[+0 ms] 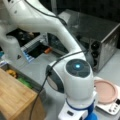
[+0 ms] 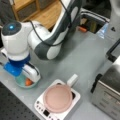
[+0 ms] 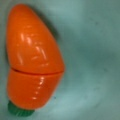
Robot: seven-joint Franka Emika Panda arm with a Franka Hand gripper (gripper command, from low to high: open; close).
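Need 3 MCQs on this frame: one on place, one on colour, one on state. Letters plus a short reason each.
1. Where does the toy carrot lie?
A. in the teal bowl
B. on the pink lid
C. on the wooden shelf

2. What colour is the round lid on the white appliance?
A. green
B. pink
C. black

3. How does the carrot lie in the wrist view?
A. standing upright
B. on its side, green end at the bottom of the picture
C. split into two separate halves

Answers:
1 A: orange shows inside the bowl under the gripper.
2 B: the disc is pink in both front views.
3 B: it lies lengthwise, halves joined at a seam.
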